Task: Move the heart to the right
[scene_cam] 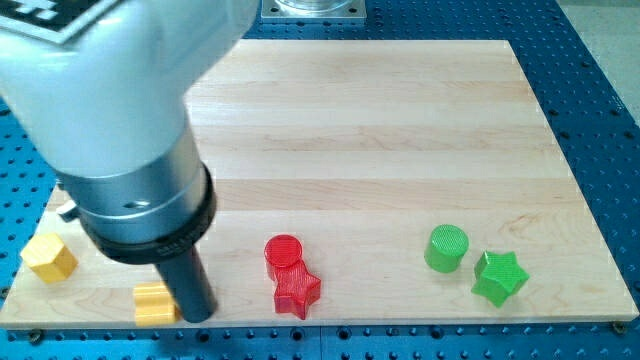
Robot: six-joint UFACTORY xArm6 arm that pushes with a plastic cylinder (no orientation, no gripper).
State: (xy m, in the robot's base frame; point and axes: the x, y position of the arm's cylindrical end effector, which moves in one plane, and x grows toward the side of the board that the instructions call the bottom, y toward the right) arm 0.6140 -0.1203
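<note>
My tip (197,312), a bare rod gripping nothing, touches the right side of the yellow plastic heart block (153,303) near the wooden board (380,130)'s bottom-left edge. From this side I'd shove it left; circling round risks nudging it off the edge.

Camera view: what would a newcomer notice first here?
The big grey arm fills the view's left, its dark rod ending with my tip right beside a yellow block that may be the heart, at the board's bottom edge. Next come the touching red cylinder and red star, then the green cylinder and green star.
</note>
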